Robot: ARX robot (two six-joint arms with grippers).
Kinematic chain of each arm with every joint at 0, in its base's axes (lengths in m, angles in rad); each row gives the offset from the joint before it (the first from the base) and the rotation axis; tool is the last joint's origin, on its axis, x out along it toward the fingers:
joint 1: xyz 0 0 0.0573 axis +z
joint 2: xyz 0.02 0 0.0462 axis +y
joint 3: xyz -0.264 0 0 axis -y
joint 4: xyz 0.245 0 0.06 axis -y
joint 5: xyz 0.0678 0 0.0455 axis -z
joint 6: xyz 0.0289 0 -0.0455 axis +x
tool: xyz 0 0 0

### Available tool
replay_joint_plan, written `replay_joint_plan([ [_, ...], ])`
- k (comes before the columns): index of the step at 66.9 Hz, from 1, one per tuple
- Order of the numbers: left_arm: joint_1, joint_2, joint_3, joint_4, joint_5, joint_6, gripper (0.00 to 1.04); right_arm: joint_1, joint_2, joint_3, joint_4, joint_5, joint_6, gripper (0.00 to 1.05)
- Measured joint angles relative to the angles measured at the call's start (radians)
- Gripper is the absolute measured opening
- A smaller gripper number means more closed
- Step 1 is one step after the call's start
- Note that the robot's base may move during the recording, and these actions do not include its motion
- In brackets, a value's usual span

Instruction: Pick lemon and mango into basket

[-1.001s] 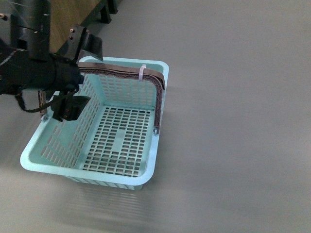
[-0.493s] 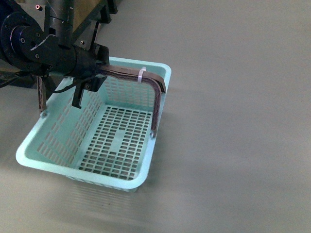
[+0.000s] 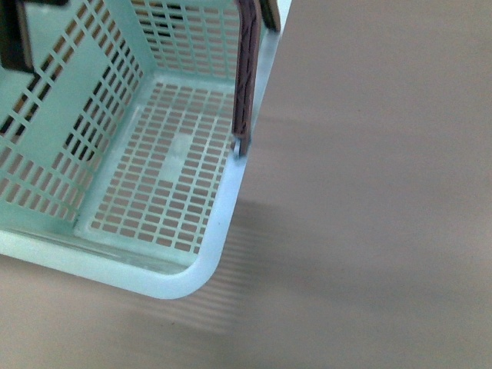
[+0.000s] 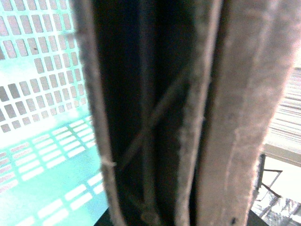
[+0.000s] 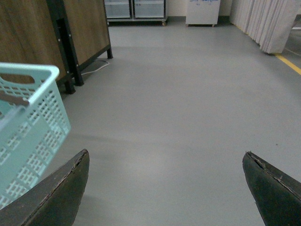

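The light blue-green basket hangs tilted close to the front camera and fills that view's left side. Nothing lies on its slotted bottom. Its brown handle rises out of the top of the picture. In the left wrist view the handle fills the frame, with the basket's lattice behind it. My left gripper is shut on the handle; its fingers do not show. My right gripper stands open over bare floor, with the basket just beside one finger. The lemon and the mango are out of view.
Grey floor spreads to the right of the basket. The right wrist view shows a wooden cabinet on black legs behind the basket, white curtains, a yellow floor line and glass-fronted units at the far wall.
The basket has come up toward the front camera and now looms large at the left. The left arm, seen at the handle before, has left the front view.
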Motion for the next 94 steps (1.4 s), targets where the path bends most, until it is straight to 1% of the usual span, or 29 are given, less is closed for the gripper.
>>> replay_joint_plan([
  [16,-0.05,-0.346,-0.002,-0.19,-0.077,-0.02,0.16,0.0,0.0,0.0,0.0,0.0,0.0,0.96],
  [23,-0.067,-0.464,0.0,-0.223,-0.121,-0.021,0.16,0.0,0.0,0.0,0.0,0.0,0.0,0.96],
  [94,-0.071,-0.47,0.007,-0.226,-0.122,-0.021,0.16,0.0,0.0,0.0,0.0,0.0,0.0,0.96],
])
